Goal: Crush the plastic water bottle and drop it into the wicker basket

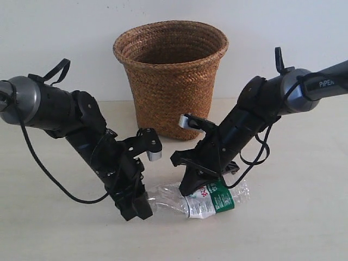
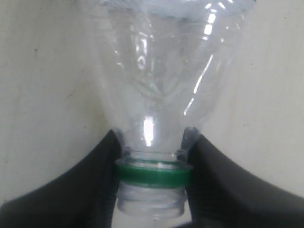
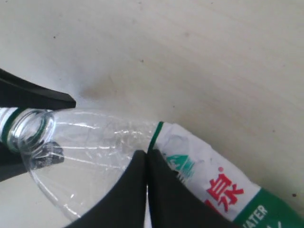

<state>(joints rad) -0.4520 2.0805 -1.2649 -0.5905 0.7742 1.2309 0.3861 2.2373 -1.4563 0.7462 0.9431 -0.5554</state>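
Note:
The plastic water bottle (image 1: pixel 209 199) lies on its side on the table in front of the wicker basket (image 1: pixel 171 81). Its clear body is flattened and creased, and its neck is uncapped, with only a green ring. My left gripper (image 1: pixel 138 209) is shut on that neck (image 2: pixel 152 173), one finger on each side. My right gripper (image 1: pixel 190 190) is shut with its fingertips together. It presses down on the bottle's middle (image 3: pixel 95 142) at the edge of the white-and-green label (image 3: pixel 213 180). The left fingers (image 3: pixel 40 95) show in the right wrist view.
The basket stands upright at the back centre against a white wall, behind both arms. The pale table (image 1: pixel 304 217) stretches out to the right and front of the bottle. Black cables hang from both arms.

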